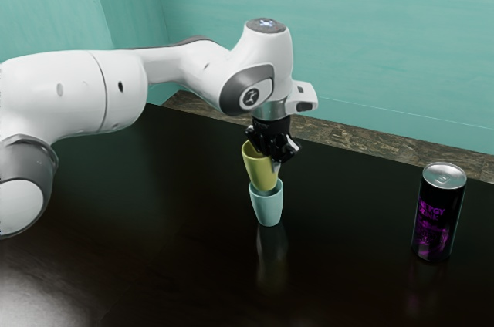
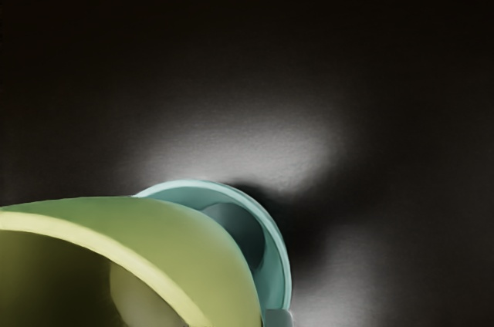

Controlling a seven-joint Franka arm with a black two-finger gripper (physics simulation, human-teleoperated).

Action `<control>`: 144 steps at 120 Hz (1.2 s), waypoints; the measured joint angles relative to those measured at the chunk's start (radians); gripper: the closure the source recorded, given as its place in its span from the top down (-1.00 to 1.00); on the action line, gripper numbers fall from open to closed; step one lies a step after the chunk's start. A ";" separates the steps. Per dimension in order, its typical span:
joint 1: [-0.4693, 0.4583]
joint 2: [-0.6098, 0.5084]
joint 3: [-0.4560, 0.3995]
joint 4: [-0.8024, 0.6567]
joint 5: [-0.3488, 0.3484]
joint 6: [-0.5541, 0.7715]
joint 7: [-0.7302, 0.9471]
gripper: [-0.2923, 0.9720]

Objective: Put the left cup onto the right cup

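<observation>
The white arm [image 1: 93, 103] is seen coming in from the exterior view's left and reaching to the middle of the frame; the black gripper [image 1: 274, 153] is pointed down at the frame's centre, and its jaws are clamped on the upper wall of the yellow-green cup [image 1: 261, 169], by the rim, on the side towards the exterior view's right. That cup is held tilted, with its mouth leaned towards the exterior view's upper left; its lower end is sunk into the mouth of the teal cup [image 1: 268, 205], so the two are nested, though the upper one is not seated straight. The teal cup is stood upright on the dark glossy table [image 1: 154, 211], just below the frame's centre, and its reflection is caught in the surface beneath it. A black and purple drink can [image 1: 438, 211] is stood upright near the exterior view's right edge, well apart from the cups. A brown stone strip [image 1: 363, 140] is seen along the table's far edge, with the turquoise wall [image 1: 370, 18] across the upper frame.

From the wrist, the yellow-green cup [image 2: 154, 242] is seen large and close under the hand, its pale rim and hollow turned to the camera; the rim of the teal cup [image 2: 262, 227] is seen curving out from behind it, touching it; the dark table [image 2: 247, 49] is lit by a soft pale glare beyond both cups.
</observation>
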 joint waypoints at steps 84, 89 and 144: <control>0.007 0.045 -0.007 0.006 -0.015 0.007 0.001 -0.59; 0.007 0.047 -0.007 0.006 -0.018 0.008 0.003 -0.44; 0.004 0.004 -0.005 0.053 -0.017 -0.008 0.015 0.40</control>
